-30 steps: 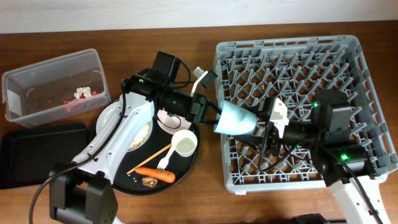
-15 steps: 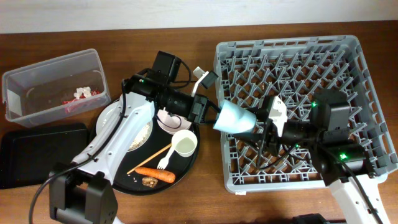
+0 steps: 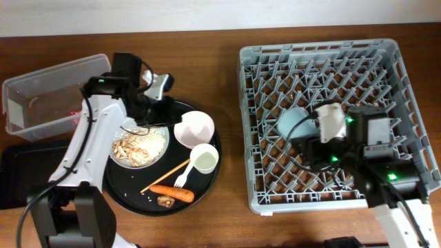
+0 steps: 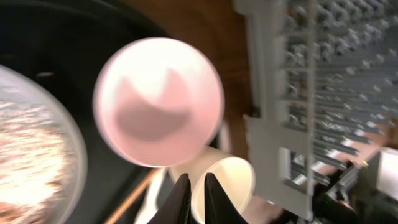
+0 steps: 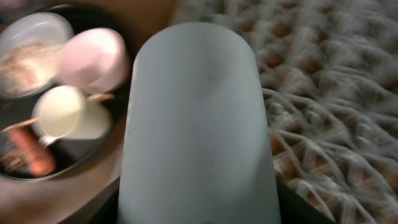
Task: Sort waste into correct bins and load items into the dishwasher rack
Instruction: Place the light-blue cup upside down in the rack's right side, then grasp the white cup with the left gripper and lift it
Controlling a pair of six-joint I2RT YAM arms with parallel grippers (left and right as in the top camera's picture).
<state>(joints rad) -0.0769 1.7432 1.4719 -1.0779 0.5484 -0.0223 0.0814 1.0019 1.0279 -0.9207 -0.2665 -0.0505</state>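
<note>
The right tool clasps a light blue plastic cup over the grey plastic lattice rack. The left tool, closed and empty, hangs above a round black tray.

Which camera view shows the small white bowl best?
The overhead view: the bowl is sharp and whole, and you can see that it sits on the round black tray. The left wrist view shows it large but blurred. The right wrist view shows it small and blurred, at the upper left.
</note>
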